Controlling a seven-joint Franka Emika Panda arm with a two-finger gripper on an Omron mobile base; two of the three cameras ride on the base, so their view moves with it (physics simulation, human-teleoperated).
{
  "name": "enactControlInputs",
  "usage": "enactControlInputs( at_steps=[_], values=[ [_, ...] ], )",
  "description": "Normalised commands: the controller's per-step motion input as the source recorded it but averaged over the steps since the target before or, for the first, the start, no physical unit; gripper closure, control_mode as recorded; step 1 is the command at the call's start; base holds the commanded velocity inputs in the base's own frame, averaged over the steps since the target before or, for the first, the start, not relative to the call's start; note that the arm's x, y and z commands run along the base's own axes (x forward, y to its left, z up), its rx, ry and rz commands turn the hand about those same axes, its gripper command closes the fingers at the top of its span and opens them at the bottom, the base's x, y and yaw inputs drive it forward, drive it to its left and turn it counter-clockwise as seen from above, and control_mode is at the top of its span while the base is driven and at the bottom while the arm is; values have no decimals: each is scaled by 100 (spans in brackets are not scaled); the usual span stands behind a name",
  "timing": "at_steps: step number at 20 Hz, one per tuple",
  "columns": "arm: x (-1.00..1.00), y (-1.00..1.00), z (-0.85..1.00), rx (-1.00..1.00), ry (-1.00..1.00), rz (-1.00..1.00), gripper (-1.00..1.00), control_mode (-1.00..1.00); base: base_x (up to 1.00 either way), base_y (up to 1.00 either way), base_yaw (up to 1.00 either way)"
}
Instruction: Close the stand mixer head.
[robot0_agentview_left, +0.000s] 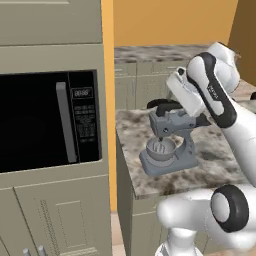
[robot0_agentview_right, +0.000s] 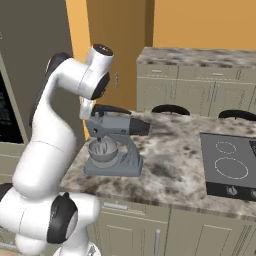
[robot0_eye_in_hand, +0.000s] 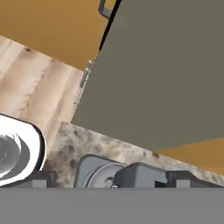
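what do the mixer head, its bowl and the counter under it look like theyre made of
Stand mixer head: looks like painted metal or hard plastic, matt blue-grey with soft shading and no sharp reflections. Bowl: seems brushed metal, plain grey with a pale sheen inside. Counter: looks like polished granite, mottled grey, brown and white speckle. All rendered, so these are guesses from colour.

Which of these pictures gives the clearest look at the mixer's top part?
The right base view: the mixer head shows side-on, whole, over the bowl. In the left base view the arm covers its rear. The hand view catches just its top at the bottom edge.
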Motion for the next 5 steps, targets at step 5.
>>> enactControlInputs(
  at_steps=[5],
  values=[
    [-43,2,5,-1,-8,0,-100,-100,0,0,0]
  ],
)
